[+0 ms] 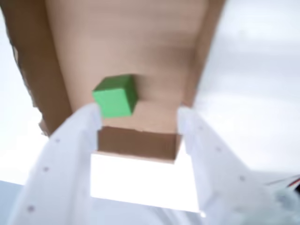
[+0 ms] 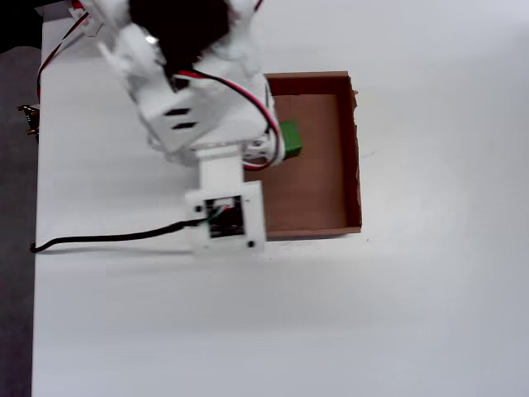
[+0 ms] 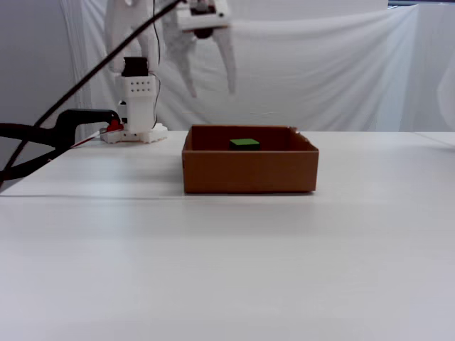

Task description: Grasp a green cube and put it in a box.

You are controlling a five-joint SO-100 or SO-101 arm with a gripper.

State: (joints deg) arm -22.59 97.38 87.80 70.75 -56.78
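Two white fingers (image 1: 70,154) fill the bottom of the wrist view, spread wide with nothing between them; the hand (image 1: 139,112) is open and empty. Beyond the fingertips lies the box (image 1: 51,70), its brown cardboard floor running away from the camera between two low walls, with the near wall showing as a darker strip between the fingers. The green cube (image 1: 116,96) rests on the floor of the box, just past the tip of the finger on the left of that view. That tip does not touch the cube, as the hand is well above it.

From the overhead view, the box (image 2: 351,149) sits on the white counter (image 2: 372,314) with its long side running up and down the picture. The cube (image 2: 289,139) lies inside, toward the box's left wall and in its upper half, partly covered by the arm's white body, which hangs over the left part of the box. A black cable (image 2: 107,238) trails from the arm toward the left edge of the counter.

Seen from the side in the fixed view, the hand (image 3: 212,91) hangs well above the box (image 3: 249,172), its two fingers pointing down and apart. Only the cube's top (image 3: 245,143) shows over the front wall. A white cloth (image 3: 341,71) hangs behind the counter (image 3: 227,270).
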